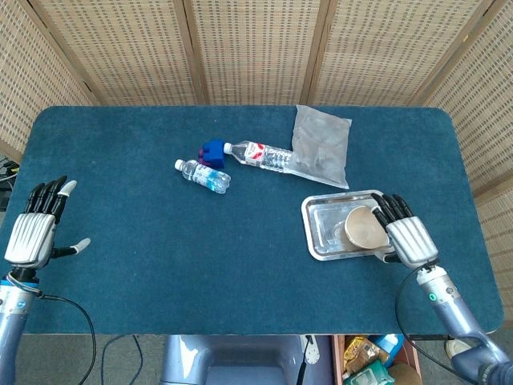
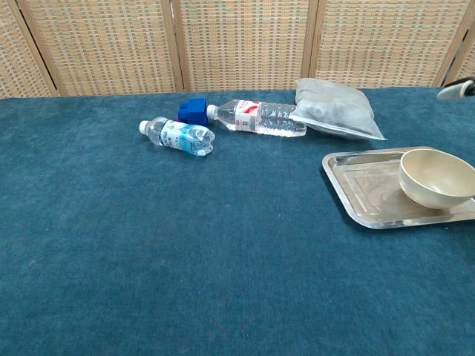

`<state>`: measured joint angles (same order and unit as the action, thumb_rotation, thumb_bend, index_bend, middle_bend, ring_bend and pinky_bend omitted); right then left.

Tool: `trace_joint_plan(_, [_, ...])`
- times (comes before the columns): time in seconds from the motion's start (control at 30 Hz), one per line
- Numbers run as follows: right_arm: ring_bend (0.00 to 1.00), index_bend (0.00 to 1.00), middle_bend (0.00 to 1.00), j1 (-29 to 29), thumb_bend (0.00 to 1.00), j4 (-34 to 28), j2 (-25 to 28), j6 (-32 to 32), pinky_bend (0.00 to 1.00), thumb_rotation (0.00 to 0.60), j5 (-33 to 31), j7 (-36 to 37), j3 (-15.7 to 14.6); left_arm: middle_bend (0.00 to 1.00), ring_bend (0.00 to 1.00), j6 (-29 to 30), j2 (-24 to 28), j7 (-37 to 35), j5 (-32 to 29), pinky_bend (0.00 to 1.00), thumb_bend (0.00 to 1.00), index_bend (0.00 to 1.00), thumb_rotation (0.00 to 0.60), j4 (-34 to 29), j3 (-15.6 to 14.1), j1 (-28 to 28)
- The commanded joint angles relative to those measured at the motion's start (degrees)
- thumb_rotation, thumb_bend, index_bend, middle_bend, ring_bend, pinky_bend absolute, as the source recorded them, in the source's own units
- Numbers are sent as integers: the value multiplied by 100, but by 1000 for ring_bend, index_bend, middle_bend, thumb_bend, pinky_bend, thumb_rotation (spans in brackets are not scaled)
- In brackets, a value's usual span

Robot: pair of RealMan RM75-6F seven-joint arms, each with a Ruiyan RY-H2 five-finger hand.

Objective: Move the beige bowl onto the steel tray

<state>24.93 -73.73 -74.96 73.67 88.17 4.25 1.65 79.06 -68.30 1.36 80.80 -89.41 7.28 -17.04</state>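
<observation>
The beige bowl (image 1: 365,227) stands upright in the right half of the steel tray (image 1: 322,218). The chest view shows the bowl (image 2: 436,178) sitting free on the tray (image 2: 362,182), with nothing touching it. My right hand (image 1: 405,233) hovers just right of the bowl with its fingers spread, holding nothing; only a fingertip of that hand (image 2: 458,88) shows at the chest view's right edge, well above the bowl. My left hand (image 1: 34,228) is open at the table's left edge, far from the tray.
A grey pouch (image 1: 322,146) lies behind the tray. A large water bottle (image 1: 261,155), a small bottle (image 1: 203,176) and a blue block (image 1: 212,151) lie at the table's middle back. Blue cloth covers the table (image 1: 160,257).
</observation>
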Motion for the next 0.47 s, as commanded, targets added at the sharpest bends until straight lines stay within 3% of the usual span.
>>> trace_joint_plan(0.03, [0, 8, 0, -553, 0, -739, 476, 686, 0, 600, 33, -360, -68, 0, 0, 117, 25, -49, 103, 0, 0, 0, 600, -2, -95, 107])
trace_joint_plan(0.3, [0, 0, 0, -1480, 0, -1323, 633, 1710, 0, 600, 41, -714, -325, 0, 0, 557, 71, -131, 497, 0, 0, 0, 600, 11, -395, 451])
trace_joint_plan(0.47, [0, 0, 0, -1733, 0, -1283, 589, 2018, 0, 600, 164, -684, -324, 0, 0, 826, 131, -204, 738, 0, 0, 0, 600, -25, -481, 602])
